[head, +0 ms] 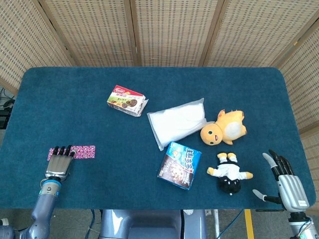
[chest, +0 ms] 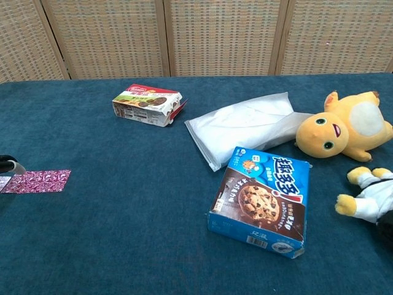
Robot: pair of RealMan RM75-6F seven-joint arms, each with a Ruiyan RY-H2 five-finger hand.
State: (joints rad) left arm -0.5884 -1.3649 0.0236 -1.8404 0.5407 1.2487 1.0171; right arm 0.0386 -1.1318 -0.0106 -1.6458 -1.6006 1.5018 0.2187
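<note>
While its fingers lie spread and hold nothing, the left hand (head: pixel 60 163) rests over the flat pink patterned packet (head: pixel 79 151) near the tabletop's (head: pixel 75 109) front-left corner. The right hand (head: pixel 285 181) hovers open-fingered and empty at the front-right corner, near a small black-and-white plush doll (head: pixel 230 174).

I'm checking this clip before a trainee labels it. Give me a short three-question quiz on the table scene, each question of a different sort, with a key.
1. True or false: the left hand holds the blue cookie box.
2. Which thing lies nearest the left hand's fingertips? A) the pink patterned packet B) the white pouch C) the yellow plush toy
3. Fill in: the right hand rests near the table's front edge with fingers apart, closest to the small ____ in white and black.

Key: 1 false; 2 A; 3 doll
</note>
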